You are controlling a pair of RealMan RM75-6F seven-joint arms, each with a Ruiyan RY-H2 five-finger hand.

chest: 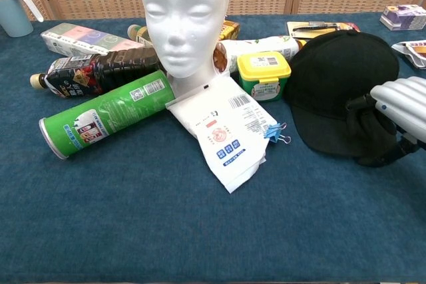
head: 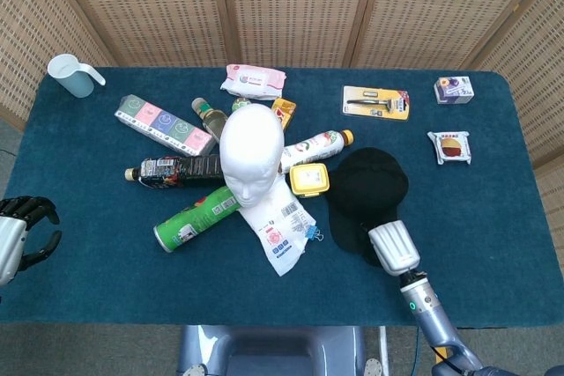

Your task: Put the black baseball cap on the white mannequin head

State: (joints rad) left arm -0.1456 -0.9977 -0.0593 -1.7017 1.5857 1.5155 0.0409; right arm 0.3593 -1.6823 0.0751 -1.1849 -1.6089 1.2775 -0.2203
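The black baseball cap [head: 370,184] lies on the blue table, right of the white mannequin head [head: 251,151], which stands upright among the clutter. In the chest view the cap [chest: 336,78] fills the right side and the head [chest: 185,18] faces the camera. My right hand [head: 392,248] lies over the near brim; in the chest view this hand [chest: 393,114] has its dark fingers curled over the brim's edge and the thumb below it, gripping it. My left hand [head: 16,237] hangs at the table's left edge, holding nothing, its fingers apart from the thumb.
Between cap and head sit a yellow-lidded container [chest: 264,74], a white pouch [chest: 226,128] and a blue clip [chest: 276,134]. A green can [chest: 103,114] and a dark bottle [chest: 93,71] lie left of the head. A pale blue cup [head: 70,75] stands at the far left.
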